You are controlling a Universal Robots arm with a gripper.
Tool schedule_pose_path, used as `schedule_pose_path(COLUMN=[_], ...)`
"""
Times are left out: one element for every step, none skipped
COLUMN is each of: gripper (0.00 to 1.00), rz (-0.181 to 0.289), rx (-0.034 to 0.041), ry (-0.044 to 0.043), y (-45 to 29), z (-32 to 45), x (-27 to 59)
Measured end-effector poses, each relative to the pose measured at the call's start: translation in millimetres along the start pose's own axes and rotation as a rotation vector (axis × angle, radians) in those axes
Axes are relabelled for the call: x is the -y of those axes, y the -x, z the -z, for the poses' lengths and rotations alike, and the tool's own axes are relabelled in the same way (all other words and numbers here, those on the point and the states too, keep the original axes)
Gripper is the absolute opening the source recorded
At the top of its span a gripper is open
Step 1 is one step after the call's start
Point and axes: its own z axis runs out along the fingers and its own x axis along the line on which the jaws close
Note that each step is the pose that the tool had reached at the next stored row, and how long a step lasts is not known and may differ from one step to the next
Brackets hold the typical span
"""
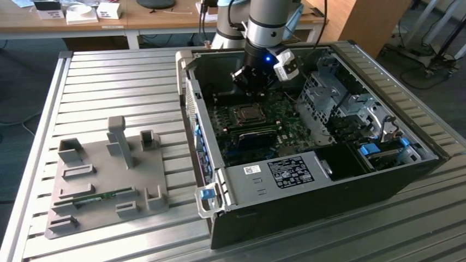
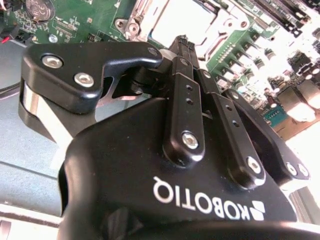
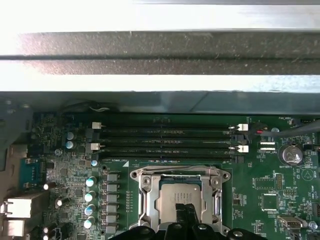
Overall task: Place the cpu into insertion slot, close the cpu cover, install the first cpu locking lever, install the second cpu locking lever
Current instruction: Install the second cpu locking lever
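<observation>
Hidden or cut off: in the second wrist view the gripper (image 2: 184, 42) body blocks most of the frame, so the cpu (image 2: 182, 20) shows just as a pale square patch past the fingertips, and the motherboard (image 2: 85, 17) shows in strips around it. In the first wrist view the fingertips (image 3: 187, 212) cover the near edge of the cpu (image 3: 175, 200); the upper half of that view is taken by the bright metal case wall (image 3: 160, 55). Locking levers are visible along the socket's sides there.

Gripper: in both wrist views the two fingers sit pressed together with no gap visible, nothing between them. The tips sit over the near edge of the cpu top; contact cannot be confirmed.

In the exterior view the gripper (image 1: 251, 86) hangs inside the black computer case (image 1: 320, 202), just at 12 o'clock of the socket. The cpu (image 1: 249, 114) lies flat in the insertion slot (image 1: 234, 115) with the cpu cover (image 3: 145, 192) frame lying around it, window over the chip. Memory slots (image 3: 165, 140) run at 12 o'clock of the socket in the first wrist view. A grey fixture tray (image 1: 102, 180) lies at 9 o'clock of the case, well apart.
</observation>
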Motion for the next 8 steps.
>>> schedule_pose_path(gripper=[0.1,0.1,0.1,0.1,0.1,0.1,0.1,0.1], rz=[0.0,0.0,0.0,0.0,0.0,0.0,0.0,0.0], rx=[-0.0001,-0.0001,0.0,0.0001,0.0001,0.0002,0.0001,0.0001], ry=[0.0,0.0,0.0,0.0,0.0002,0.0002,0.0004,0.0001], y=[0.0,0.1,0.1,0.2,0.2,0.2,0.2,0.2], z=[0.8,1.6,2.6,3.2,3.3,3.3,3.3,3.5], x=[-0.1,-0.1,-0.1,-0.2,-0.2,-0.2,-0.2,-0.2])
